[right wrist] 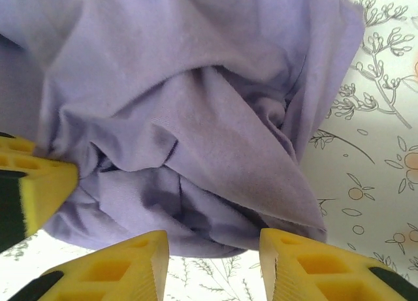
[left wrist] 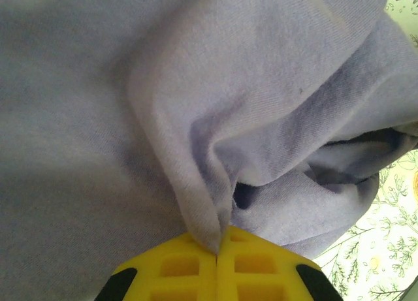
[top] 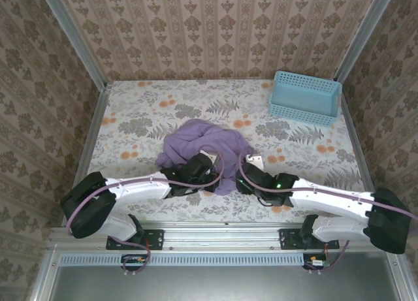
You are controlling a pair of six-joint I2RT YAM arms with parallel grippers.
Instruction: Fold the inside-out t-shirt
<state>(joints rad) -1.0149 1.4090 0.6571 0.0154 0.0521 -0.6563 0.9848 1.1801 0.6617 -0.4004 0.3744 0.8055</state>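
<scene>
Lying crumpled mid-table on floral cloth, the lavender inside-out t-shirt has a fold pinched by the left gripper; the right gripper gapes at its edge. Patterned wallpaper surrounds.

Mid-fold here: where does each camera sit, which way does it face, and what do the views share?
Top external: above and behind the arms, looking down on the table, with both arms, the bunched shirt and the basket in view.
Left wrist: on the left arm, looking along the left gripper, shut on a shirt fold.
Right wrist: on the right arm, facing the shirt's edge past the open right gripper.
Shared: both wrist views show the shirt and the floral table.
</scene>
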